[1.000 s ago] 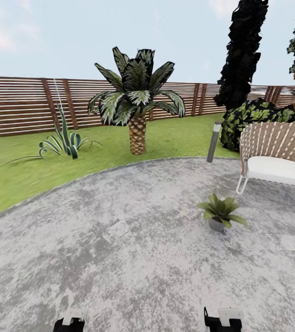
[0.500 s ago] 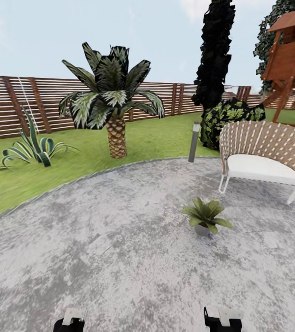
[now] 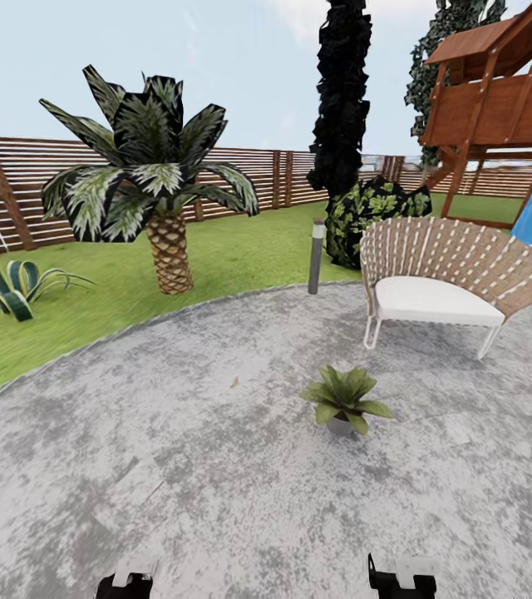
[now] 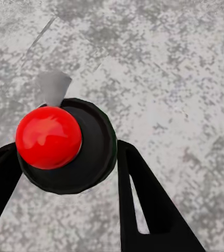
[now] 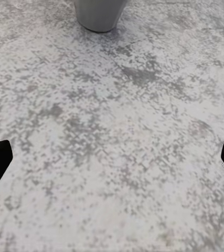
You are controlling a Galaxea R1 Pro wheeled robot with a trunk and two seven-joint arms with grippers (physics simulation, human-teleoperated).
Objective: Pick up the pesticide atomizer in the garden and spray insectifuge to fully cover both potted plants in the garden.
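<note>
1. The left gripper (image 4: 64,173) has its black fingers closed around the pesticide atomizer (image 4: 64,144), a dark round-bodied bottle seen end-on with a glossy red cap and a pale nozzle tip.
2. The right gripper (image 5: 112,157) is spread wide with nothing between its black fingers, only the mottled grey paved patio (image 3: 216,466) below.
3. One potted plant (image 3: 345,398), a low rosette of pointed green leaves in a grey pot, stands on the patio ahead and slightly right of centre, near the woven white-cushioned chair (image 3: 432,283).
4. Judging by this, the plant lies forward and across from the left arm; the nozzle must be aimed rightward.
</note>
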